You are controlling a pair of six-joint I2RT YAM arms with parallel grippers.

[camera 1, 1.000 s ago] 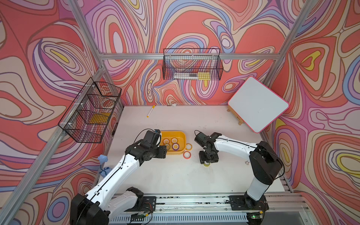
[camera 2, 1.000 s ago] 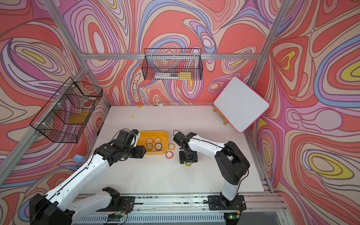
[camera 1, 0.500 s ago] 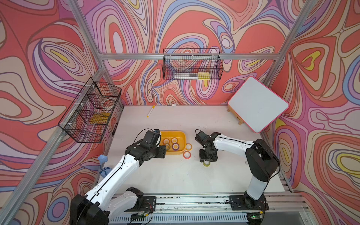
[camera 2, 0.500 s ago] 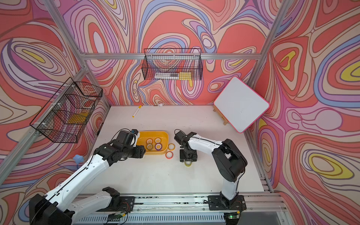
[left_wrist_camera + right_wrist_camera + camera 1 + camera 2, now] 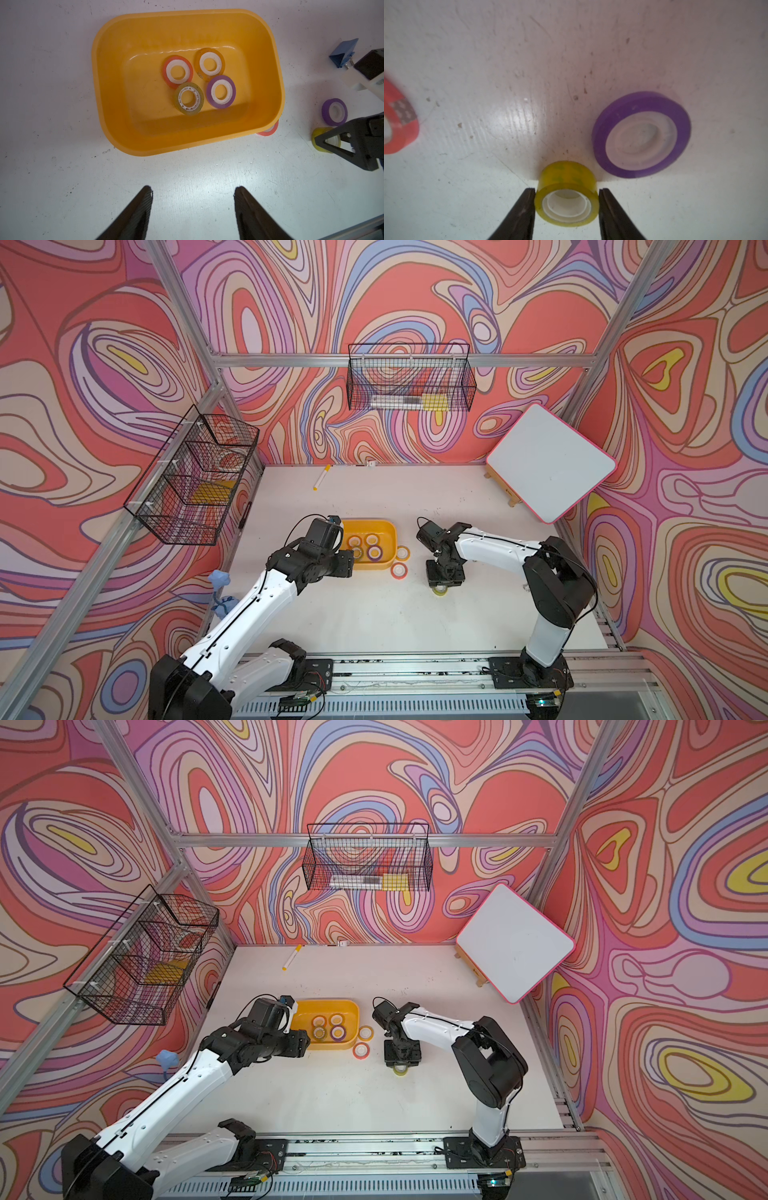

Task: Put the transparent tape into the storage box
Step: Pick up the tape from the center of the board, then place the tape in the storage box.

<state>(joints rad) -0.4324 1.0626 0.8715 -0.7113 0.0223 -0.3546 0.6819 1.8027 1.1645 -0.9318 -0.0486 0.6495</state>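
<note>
Eight rolls of transparent tape (image 5: pixel 376 552) made the count. In both top views four lay inside the storage box (image 5: pixel 368 526) mid-table (image 5: pixel 374 635). Two loose rolls (image 5: pixel 402 551) sat just beside its right wall. The yellow roll (image 5: pixel 439 593) showed under the right gripper (image 5: pixel 441 587), nearer the front edge, so the box lay leftward of that arm. The left wrist view showed the left gripper (image 5: pixel 193 193) with jaws apart and empty, short of the box, plus one loose purple roll (image 5: pixel 334 112) and one blue binder clip (image 5: pixel 342 54). The right wrist view showed the yellow roll directly between the right jaws, hole upward. Whether they already pinched it could not be told.
</note>
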